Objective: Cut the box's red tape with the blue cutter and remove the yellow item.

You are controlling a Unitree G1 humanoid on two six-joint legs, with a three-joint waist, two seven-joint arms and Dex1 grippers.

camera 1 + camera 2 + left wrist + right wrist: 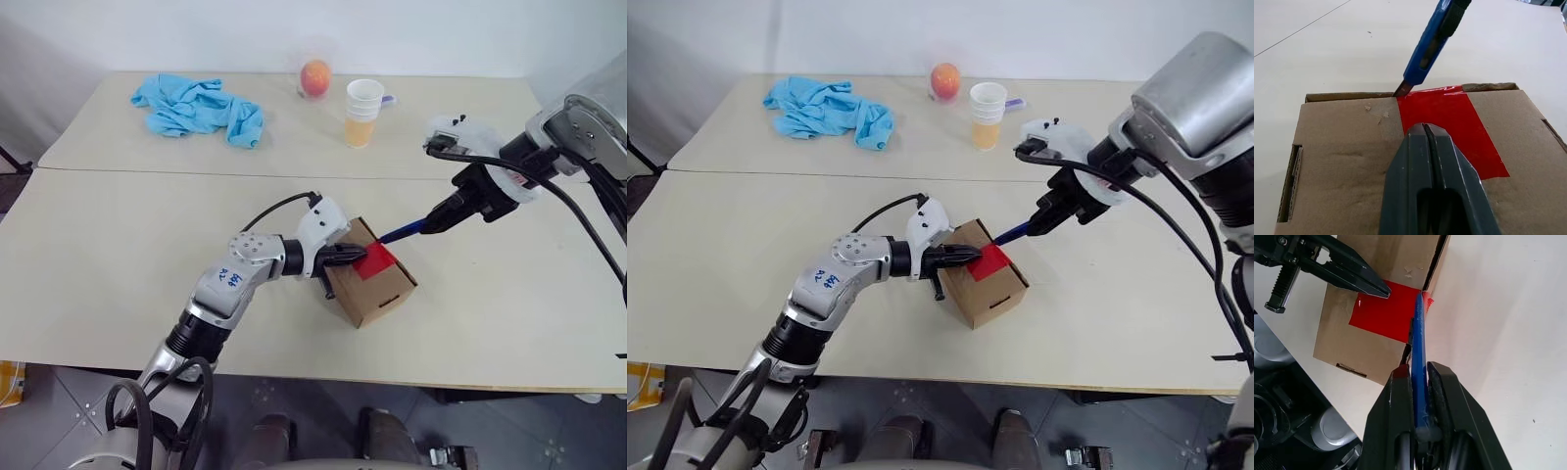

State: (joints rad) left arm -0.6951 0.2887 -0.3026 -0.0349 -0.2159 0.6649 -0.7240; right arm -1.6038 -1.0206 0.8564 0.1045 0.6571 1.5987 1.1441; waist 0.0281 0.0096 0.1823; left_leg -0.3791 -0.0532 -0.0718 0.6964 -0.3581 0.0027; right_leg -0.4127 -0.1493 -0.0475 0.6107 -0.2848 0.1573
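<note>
Pale worktop [118, 255] stretches under both arms, with a white wall behind. Left pincer [1423, 128] has its two black fingers pressed together, and their tip sits on top of the box [384, 294], touching the red tape [1449, 122]. Right pincer [1419, 374] is pinching the blue cutter [1419, 357] between its fingers. Just past the left pincer's tip, the cutter's small blade meets the far edge of the box lid, right where the tape bends over the edge. The yellow item is not to be seen; I think it is inside the shut box.

The blade could slip off the tape edge and only scratch the cardboard if the box slides. It could also bump the left pincer, because they are so near.

Far behind sit a blue cloth [196, 106], a round fruit [314, 76] and a paper cup [363, 112].
</note>
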